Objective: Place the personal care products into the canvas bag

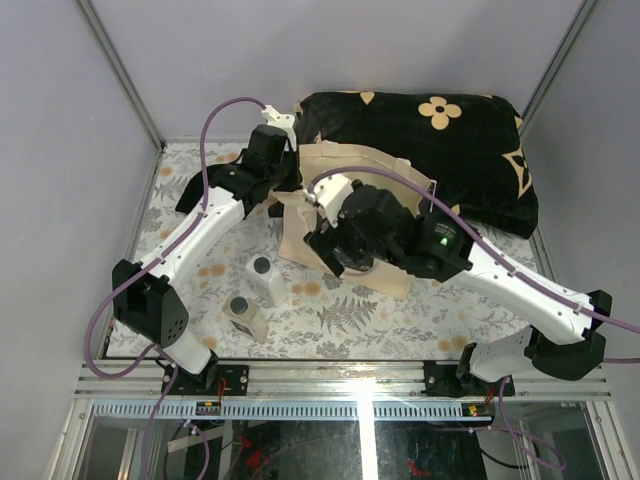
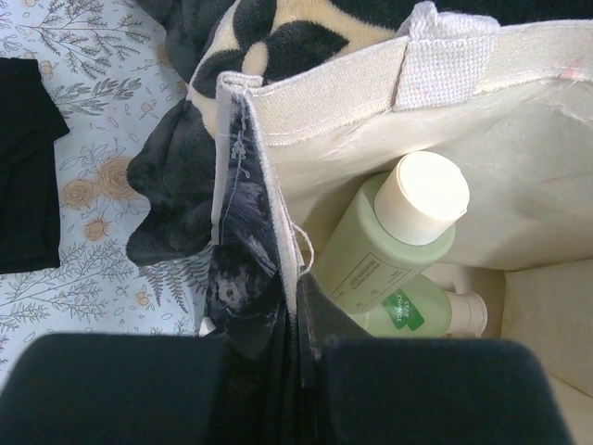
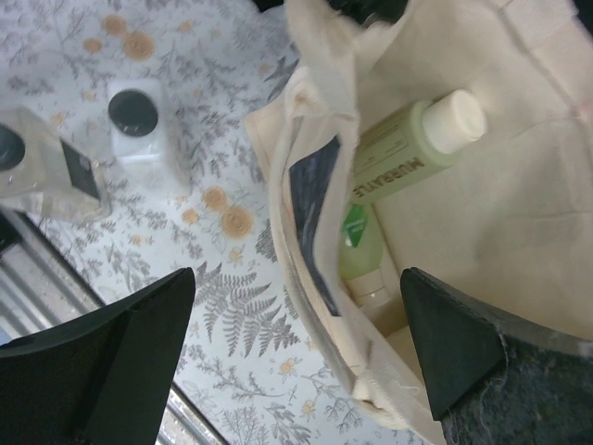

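Observation:
The canvas bag [image 1: 398,180] stands open mid-table. My left gripper [image 1: 287,188] is shut on the bag's left rim [image 2: 269,167], holding the mouth open. Two pale green bottles lie inside: one with its beige cap up [image 2: 389,232] [image 3: 408,148], the other beneath it [image 2: 417,311] [image 3: 359,248]. My right gripper [image 3: 296,324] hangs open over the bag's front edge, with nothing between its fingers [image 3: 111,357]. Left of the bag on the table stand the white bottle with a dark cap [image 1: 266,280] [image 3: 144,125] and the squat clear-tan bottle [image 1: 243,316] [image 3: 42,176].
A black cushion with beige flowers [image 1: 430,135] lies behind the bag, touching it. A black cloth [image 2: 23,176] lies on the floral tablecloth [image 1: 360,320]. The metal rail [image 1: 350,378] runs along the near edge.

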`<state>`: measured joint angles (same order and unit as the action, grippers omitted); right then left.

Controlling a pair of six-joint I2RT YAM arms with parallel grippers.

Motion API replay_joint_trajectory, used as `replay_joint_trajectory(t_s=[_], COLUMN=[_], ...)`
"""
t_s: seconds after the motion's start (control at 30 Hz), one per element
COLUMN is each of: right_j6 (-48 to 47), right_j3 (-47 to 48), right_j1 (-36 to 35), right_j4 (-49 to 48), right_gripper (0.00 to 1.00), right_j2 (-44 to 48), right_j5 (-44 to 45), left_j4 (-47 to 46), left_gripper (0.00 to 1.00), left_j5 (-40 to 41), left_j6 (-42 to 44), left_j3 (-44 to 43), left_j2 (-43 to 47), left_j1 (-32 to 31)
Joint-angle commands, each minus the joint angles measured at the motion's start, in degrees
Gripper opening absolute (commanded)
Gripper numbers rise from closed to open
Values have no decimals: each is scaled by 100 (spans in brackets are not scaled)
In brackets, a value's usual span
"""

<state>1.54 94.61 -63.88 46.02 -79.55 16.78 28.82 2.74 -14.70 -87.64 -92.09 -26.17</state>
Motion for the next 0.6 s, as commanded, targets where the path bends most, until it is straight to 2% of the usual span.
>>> replay_joint_trajectory(t_s=[0.0, 0.33, 0.57], right_j6=[58, -167, -427], right_j3=[-670, -1499, -1761], right_j1=[-288, -522, -525], right_j4=[-238, -1442, -2159], right_gripper=[100, 100, 100], right_j2=[-23, -317, -1051], right_j5=[-680, -1290, -1618], left_j4=[-680, -443, -311], left_gripper=[0, 0, 0], left_j5=[193, 52, -98], left_j6=[-27, 20, 33], left_j3=[-167, -667, -731], left_j2=[-81, -237, -182], left_j1=[139, 334, 349])
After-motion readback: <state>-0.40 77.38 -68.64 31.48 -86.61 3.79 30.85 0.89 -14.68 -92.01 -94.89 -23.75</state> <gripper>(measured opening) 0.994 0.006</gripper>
